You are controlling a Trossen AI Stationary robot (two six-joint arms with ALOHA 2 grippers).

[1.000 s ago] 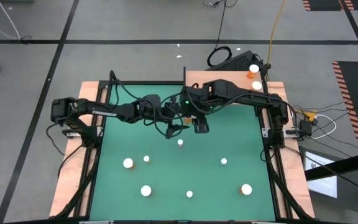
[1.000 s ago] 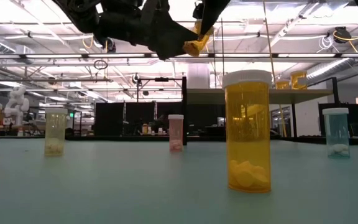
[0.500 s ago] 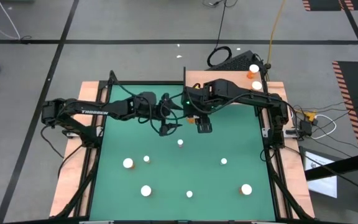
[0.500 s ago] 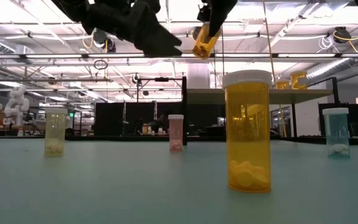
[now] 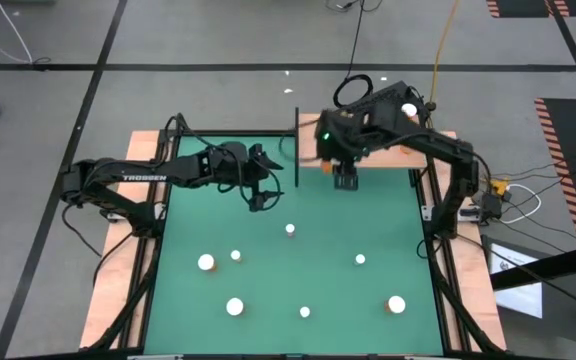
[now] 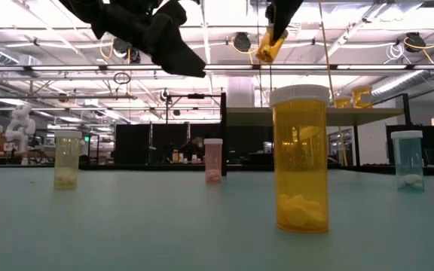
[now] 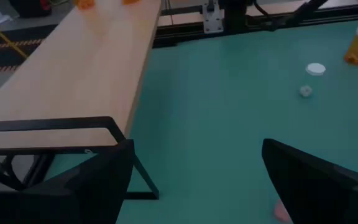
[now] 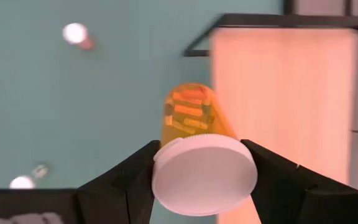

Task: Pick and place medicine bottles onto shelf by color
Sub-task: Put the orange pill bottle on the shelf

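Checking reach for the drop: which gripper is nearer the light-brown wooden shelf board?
Right. The right gripper, shut on an orange white-capped bottle, hangs at the shelf board's near edge. The open left gripper is over the green mat, clearly left of the board.

Your right gripper (image 5: 345,181) hangs raised near the table's far edge, its arm folded in from the right, fingers clamped around a bottle. Your left gripper (image 5: 259,200) hovers just left of it, arm stretched across from the left, fingers (image 7: 98,180) spread wide and empty.

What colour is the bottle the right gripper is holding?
Orange with a white cap: the bottle in the right gripper, clearest in the right wrist view.
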